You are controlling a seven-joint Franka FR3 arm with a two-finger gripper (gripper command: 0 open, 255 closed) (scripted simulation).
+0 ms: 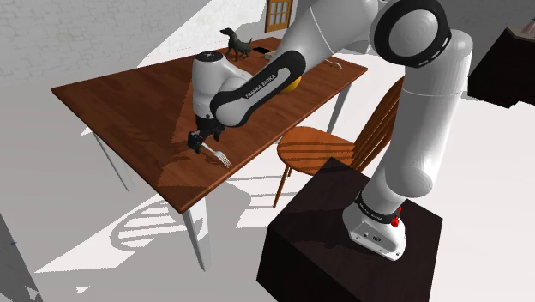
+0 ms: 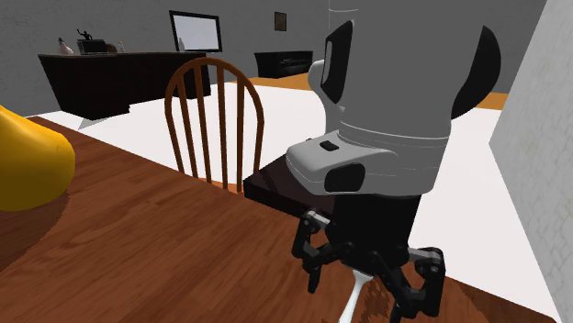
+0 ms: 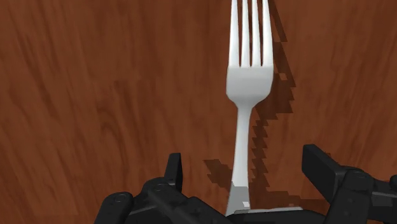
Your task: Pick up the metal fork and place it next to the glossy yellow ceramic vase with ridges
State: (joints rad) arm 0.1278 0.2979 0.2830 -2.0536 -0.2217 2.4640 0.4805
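A pale metal fork (image 3: 249,79) lies flat on the brown wooden table (image 1: 129,94), close to the edge that faces the chair. My gripper (image 3: 245,164) is down over the fork's handle and is open. One black finger (image 3: 174,170) stands on each side of the handle, and neither touches it. In the shoulder view the gripper (image 1: 199,144) sits low over the fork (image 1: 220,156), whose tines point toward the table edge. The glossy yellow vase (image 2: 28,163) stands farther along the table. The arm hides most of the vase (image 1: 293,85) in the shoulder view.
A wooden spindle-back chair (image 1: 330,146) stands against the table's near side by the stand (image 1: 351,240). A small dark dog figurine (image 1: 235,41) is at the table's far end. The second exterior view has a dark sideboard (image 2: 110,78) by the back wall.
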